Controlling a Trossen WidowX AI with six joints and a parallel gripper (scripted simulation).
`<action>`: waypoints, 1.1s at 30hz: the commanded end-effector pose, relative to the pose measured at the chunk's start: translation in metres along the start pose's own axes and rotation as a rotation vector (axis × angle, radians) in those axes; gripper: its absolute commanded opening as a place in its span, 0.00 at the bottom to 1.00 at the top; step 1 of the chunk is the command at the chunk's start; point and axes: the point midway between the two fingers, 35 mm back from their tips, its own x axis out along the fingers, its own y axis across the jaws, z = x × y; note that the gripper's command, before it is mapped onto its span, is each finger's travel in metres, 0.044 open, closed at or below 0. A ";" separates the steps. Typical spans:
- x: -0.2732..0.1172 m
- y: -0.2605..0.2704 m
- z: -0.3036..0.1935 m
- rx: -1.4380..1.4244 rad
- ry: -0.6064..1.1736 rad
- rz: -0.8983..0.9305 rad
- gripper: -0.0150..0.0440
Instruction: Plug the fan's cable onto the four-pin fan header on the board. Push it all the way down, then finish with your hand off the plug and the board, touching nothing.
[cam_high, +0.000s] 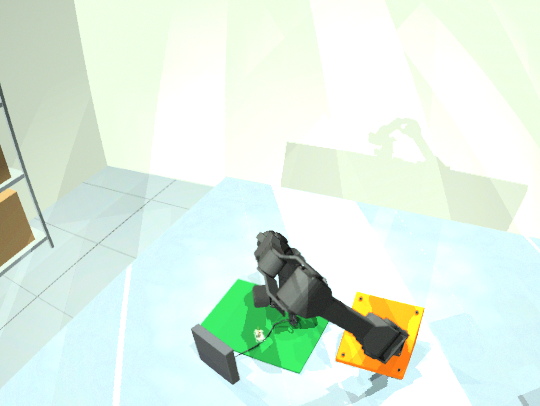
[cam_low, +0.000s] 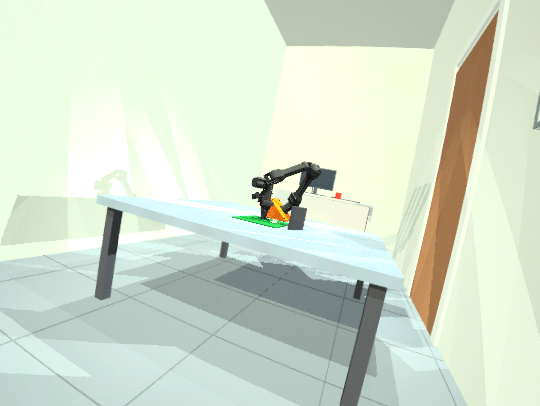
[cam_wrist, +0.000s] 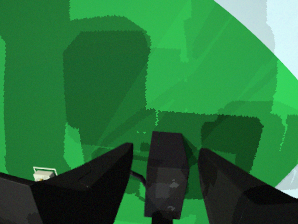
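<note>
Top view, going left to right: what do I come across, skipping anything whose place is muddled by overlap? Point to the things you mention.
Shelf rack (cam_high: 24, 176) → dark grey fan (cam_high: 216, 354) (cam_low: 297, 219) → white fan header (cam_high: 259, 335) (cam_wrist: 45, 175) → orange plate (cam_high: 382, 304) (cam_low: 280, 211). The green board and the arm are left out, since they overlap others.

"Where does the board (cam_high: 310, 352) (cam_low: 242, 218) (cam_wrist: 210, 65) lie?"

"On the table (cam_high: 165, 310) (cam_low: 200, 220), left of the arm's base plate (cam_high: 350, 345) in the top view."

"And the header (cam_high: 258, 335) (cam_wrist: 45, 174)?"

"On the board, between the plug (cam_wrist: 167, 175) and the fan (cam_high: 215, 354) (cam_low: 297, 218)."

"The plug?"

"Between the gripper's (cam_wrist: 166, 149) fingers, over the board."
</note>
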 end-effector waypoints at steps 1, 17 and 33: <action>0.000 0.000 0.000 0.000 0.000 0.001 0.42; -0.049 0.002 0.001 0.003 0.002 0.000 0.25; -0.047 0.091 -0.051 -0.106 0.005 0.004 0.25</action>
